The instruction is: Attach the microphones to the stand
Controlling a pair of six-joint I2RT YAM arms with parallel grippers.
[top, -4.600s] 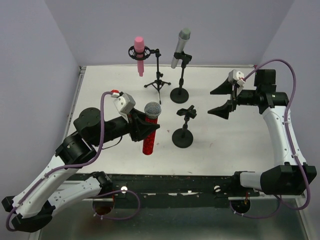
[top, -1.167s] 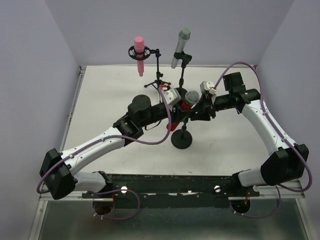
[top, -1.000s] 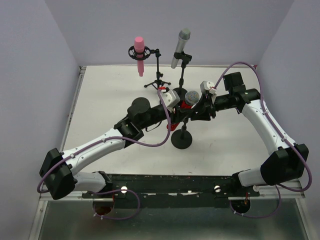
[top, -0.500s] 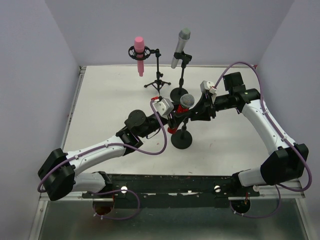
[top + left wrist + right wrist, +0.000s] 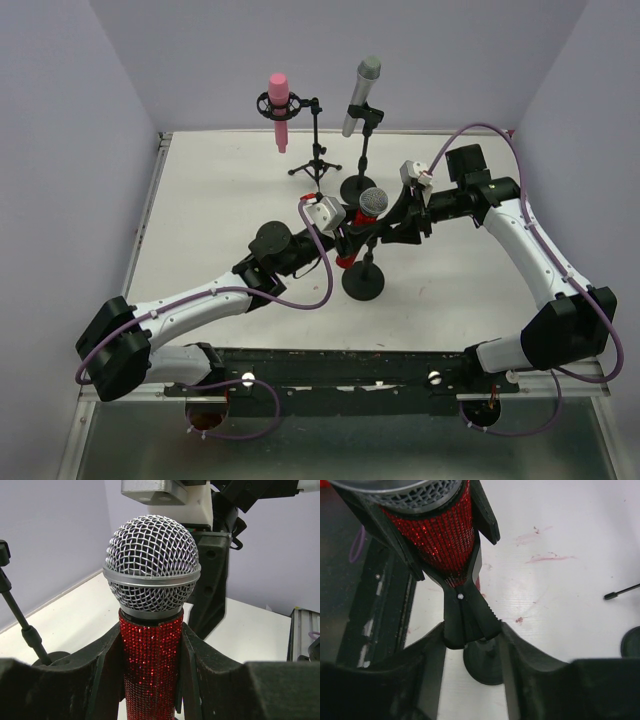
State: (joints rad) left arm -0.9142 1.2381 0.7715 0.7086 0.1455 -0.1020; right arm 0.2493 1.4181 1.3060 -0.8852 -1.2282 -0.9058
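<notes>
The glossy red microphone point(image 5: 150, 665) with a silver mesh head point(image 5: 152, 562) stands nearly upright in my left gripper point(image 5: 151, 636), which is shut on its body. In the top view it leans over the near round-base stand point(image 5: 362, 282), head point(image 5: 372, 202) up, with my left gripper point(image 5: 345, 243) on its left. The right wrist view shows its red body point(image 5: 440, 530) lying in the jaws of the stand's black clip point(image 5: 467, 615). My right gripper point(image 5: 472, 630) point(image 5: 392, 226) is opening around the clip's handles. The pink microphone point(image 5: 279, 105) and the silver-grey one point(image 5: 360, 95) sit in the back stands.
A tripod stand point(image 5: 318, 150) and a round-base stand point(image 5: 358, 187) rise at the back of the white table point(image 5: 210, 190), close behind both grippers. Lilac walls enclose the table. Reddish stains point(image 5: 545, 557) mark the surface.
My left gripper has moved to the right and farther back, bringing the red microphone down into the stand's clip. The right arm has moved to the clip.
</notes>
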